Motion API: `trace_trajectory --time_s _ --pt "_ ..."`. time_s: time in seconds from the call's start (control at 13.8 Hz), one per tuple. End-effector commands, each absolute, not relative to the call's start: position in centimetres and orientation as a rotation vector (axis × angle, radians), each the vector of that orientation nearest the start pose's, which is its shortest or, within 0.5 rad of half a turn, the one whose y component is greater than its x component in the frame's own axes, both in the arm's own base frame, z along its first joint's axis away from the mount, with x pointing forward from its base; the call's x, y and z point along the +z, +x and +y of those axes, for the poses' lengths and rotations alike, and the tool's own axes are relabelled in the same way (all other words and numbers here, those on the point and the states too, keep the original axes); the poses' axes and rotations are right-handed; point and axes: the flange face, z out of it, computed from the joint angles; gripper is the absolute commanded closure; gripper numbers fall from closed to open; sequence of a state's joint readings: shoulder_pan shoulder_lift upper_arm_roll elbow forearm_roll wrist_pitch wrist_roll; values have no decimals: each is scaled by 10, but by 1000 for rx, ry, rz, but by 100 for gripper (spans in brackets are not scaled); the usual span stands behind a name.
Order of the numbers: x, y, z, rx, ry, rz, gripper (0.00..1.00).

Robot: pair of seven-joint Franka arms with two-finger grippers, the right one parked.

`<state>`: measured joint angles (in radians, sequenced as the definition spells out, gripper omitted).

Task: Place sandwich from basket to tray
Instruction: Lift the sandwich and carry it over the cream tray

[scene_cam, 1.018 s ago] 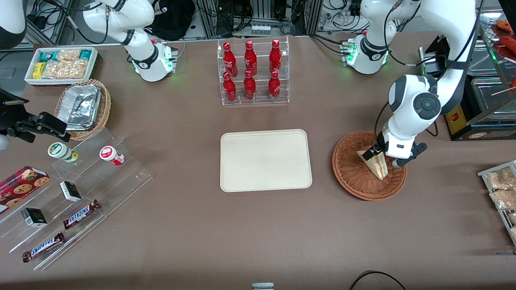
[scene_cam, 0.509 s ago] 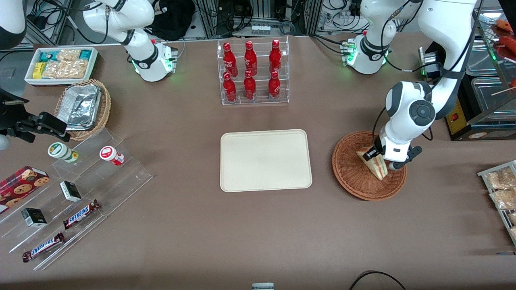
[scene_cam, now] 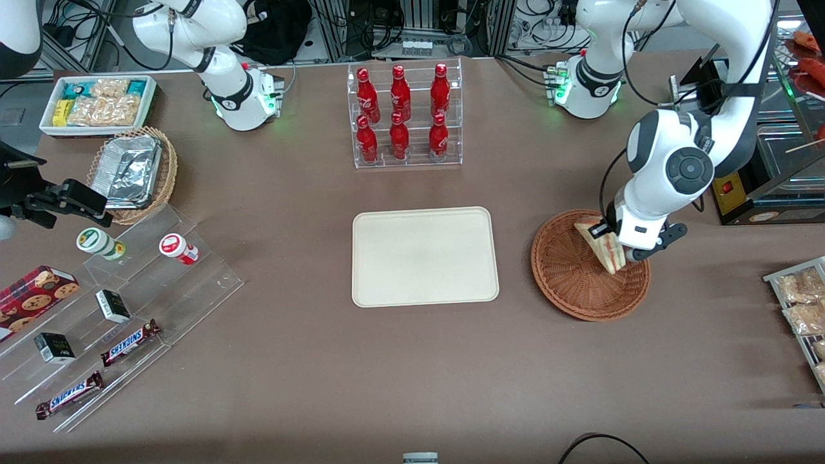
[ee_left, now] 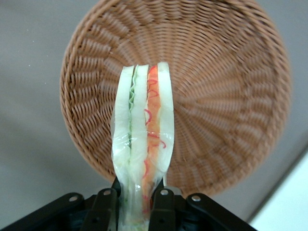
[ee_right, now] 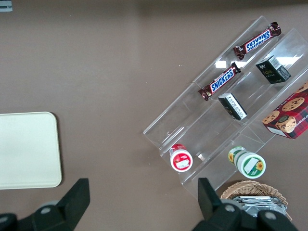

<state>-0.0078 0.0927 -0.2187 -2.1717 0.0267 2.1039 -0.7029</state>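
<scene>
The wrapped wedge sandwich [scene_cam: 601, 243], white bread with red and green filling, is gripped between my left gripper's [scene_cam: 613, 245] fingers and hangs a little above the reddish-brown wicker basket [scene_cam: 567, 283]. In the left wrist view the sandwich [ee_left: 143, 144] stands edge-on between the black fingers [ee_left: 162, 211], with the basket [ee_left: 221, 96] below it and nothing lying in it. The gripper [ee_left: 136, 211] is shut on the sandwich. The cream tray [scene_cam: 425, 256] lies flat beside the basket, toward the parked arm's end, with nothing on it. Its corner also shows in the right wrist view [ee_right: 29, 151].
A clear rack of red bottles [scene_cam: 403, 116] stands farther from the front camera than the tray. A black box with a red switch [scene_cam: 735, 187] and metal trays sit beside the basket. Snack packets [scene_cam: 799, 303] lie at the working arm's end. Acrylic steps with snacks [scene_cam: 116, 309] are at the parked arm's end.
My gripper has risen with the sandwich, lifting it off the basket's floor; the arm's wrist has swung slightly away from the tray.
</scene>
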Motion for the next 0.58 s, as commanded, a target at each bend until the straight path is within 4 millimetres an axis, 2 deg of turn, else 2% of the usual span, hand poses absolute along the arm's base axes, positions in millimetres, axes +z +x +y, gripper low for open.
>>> trace_trajectory --time_s 0.0,0.22,0.36,0.51 --pt "353 531 -178 293 -3000 -518 94" --pt "353 532 -246 279 -3043 -370 94" --pt "342 531 -292 284 -3068 -286 94" --pt "334 534 -331 283 -3077 -294 94"
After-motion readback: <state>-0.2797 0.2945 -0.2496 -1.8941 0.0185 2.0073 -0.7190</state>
